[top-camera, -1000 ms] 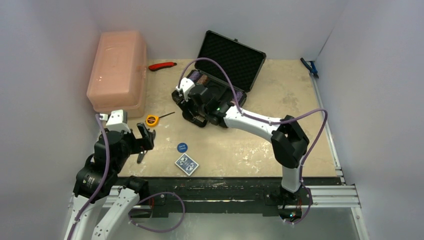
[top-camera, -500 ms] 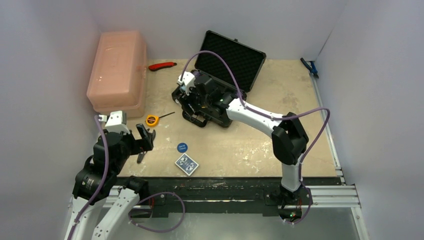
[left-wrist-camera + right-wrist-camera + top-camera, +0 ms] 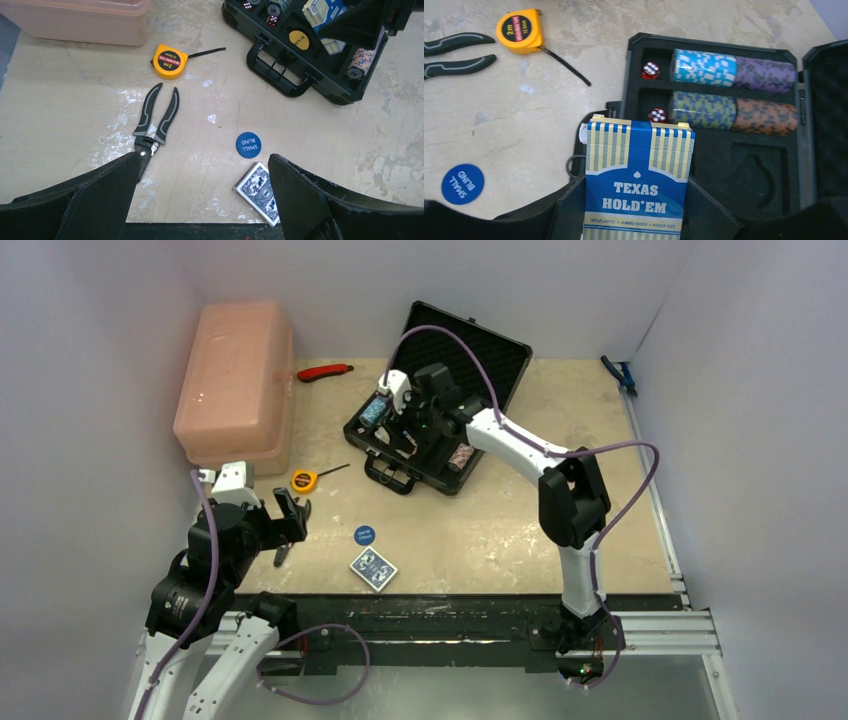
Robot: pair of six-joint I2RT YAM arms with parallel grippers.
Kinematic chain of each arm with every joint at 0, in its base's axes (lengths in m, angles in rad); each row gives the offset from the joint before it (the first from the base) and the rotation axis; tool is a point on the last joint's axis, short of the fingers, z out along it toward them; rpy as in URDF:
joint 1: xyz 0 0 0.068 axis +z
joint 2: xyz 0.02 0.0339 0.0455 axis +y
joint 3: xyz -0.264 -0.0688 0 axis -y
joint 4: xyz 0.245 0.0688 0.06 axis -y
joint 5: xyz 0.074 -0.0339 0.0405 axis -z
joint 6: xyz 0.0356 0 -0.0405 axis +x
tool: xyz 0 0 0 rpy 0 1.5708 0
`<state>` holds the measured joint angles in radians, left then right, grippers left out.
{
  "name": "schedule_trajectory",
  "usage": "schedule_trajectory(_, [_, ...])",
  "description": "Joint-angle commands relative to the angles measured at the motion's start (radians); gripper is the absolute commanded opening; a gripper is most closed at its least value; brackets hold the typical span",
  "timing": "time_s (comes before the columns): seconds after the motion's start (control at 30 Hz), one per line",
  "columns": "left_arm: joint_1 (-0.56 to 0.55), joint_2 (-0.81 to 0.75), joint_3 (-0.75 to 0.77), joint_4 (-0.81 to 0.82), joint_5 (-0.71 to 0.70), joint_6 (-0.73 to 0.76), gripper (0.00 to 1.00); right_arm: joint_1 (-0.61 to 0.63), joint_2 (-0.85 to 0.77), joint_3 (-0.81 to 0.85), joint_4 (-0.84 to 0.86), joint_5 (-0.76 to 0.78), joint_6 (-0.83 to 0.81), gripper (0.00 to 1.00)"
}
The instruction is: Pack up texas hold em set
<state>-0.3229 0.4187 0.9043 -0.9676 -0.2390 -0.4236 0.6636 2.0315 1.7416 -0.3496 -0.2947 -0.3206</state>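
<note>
Between the wide-spread, empty fingers of the left gripper (image 3: 204, 162) lie a round blue plastic disc (image 3: 248, 145) printed SMALL BLIND and, close to the right finger, a blue-and-white patterned card deck (image 3: 257, 192). Both are flat on the beige table (image 3: 60, 100). Just beyond the left finger lie grey-and-black pliers (image 3: 155, 120). Further out are a yellow tape measure (image 3: 169, 61) and a translucent pink plastic box (image 3: 75, 20).

To the right, the black rectangular hard case (image 3: 505, 365) stands open with its foam-lined lid tilted back. The right gripper (image 3: 636, 190) is over it, its fingers clamped on a blue-and-gold card box (image 3: 639, 165) marked TEXAS HOLD'EM. That box hangs above the case's near edge. Beyond the fingertips, the foam tray holds two rows of poker chips (image 3: 703, 67) lying on their sides. One row is cyan and purple, the other blue-yellow and orange. Two red dice (image 3: 650, 70) sit one at the left end of each row.
</note>
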Motion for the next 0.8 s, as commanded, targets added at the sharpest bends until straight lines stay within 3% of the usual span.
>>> schedule_trajectory(0.0, [0.004,0.001,0.01,0.014,0.001,0.025,1.0,-0.045,-0.002,0.108,-0.035,-0.108,-0.091,0.0])
schedule_trajectory(0.3, [0.005,0.011,0.014,0.004,0.002,0.028,1.0,-0.047,0.164,0.29,-0.147,-0.085,-0.158,0.0])
schedule_trajectory(0.77, [0.007,0.019,0.017,-0.001,-0.002,0.028,1.0,-0.047,0.244,0.343,-0.161,-0.039,-0.163,0.0])
